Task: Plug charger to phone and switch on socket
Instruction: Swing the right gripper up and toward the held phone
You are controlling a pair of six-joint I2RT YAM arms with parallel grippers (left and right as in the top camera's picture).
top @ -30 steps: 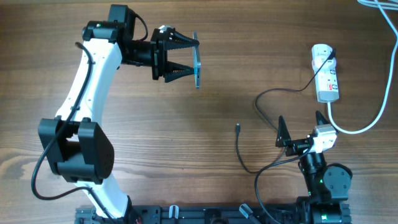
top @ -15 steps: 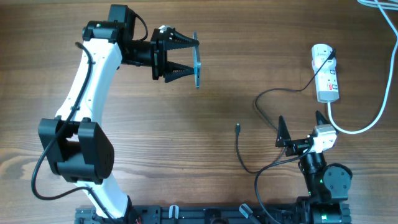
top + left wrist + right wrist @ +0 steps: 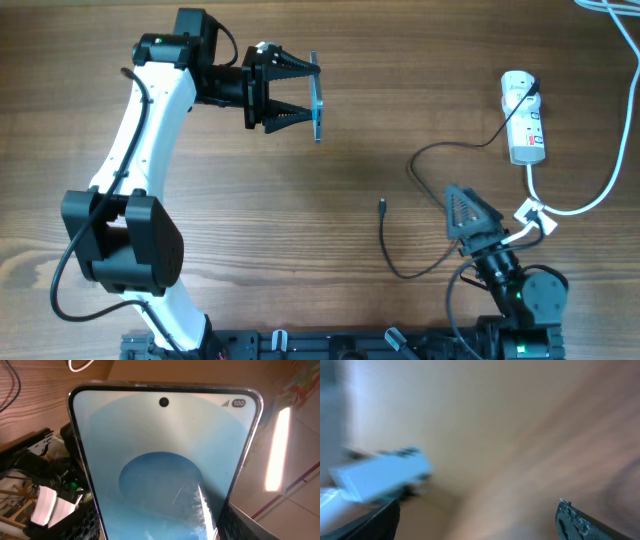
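Overhead, the left gripper (image 3: 314,93) holds a flat rectangular smartphone with a cyan-blue screen (image 3: 317,128) above the far middle part of the brown wooden table (image 3: 300,220). Its jaws are clamped on the two long sides, and the phone stands on edge, so from above it shows only as a thin blue sliver. In the left wrist view the smartphone (image 3: 160,475) fills the middle of the frame, with its punch-hole camera at the top centre and a battery badge in the upper right corner.

Far to the right lies the white elongated plastic power strip (image 3: 524,118), with a thick white cord (image 3: 600,190) curving away from its near end. A thin black charger cable (image 3: 420,158) leaves the strip and loops across the wood. It ends in a small dark plug tip (image 3: 383,206), which lies loose on the table, well apart from the phone.

The right gripper (image 3: 465,208) moves above the table, about halfway back, just right of the plug tip and close to the cable's loop. Its wrist view is heavily blurred, but the two dark fingertips (image 3: 572,520) stand wide apart at the bottom corners with nothing between them. A pale blurred block (image 3: 380,475) sits to the left there; I cannot tell what it is.
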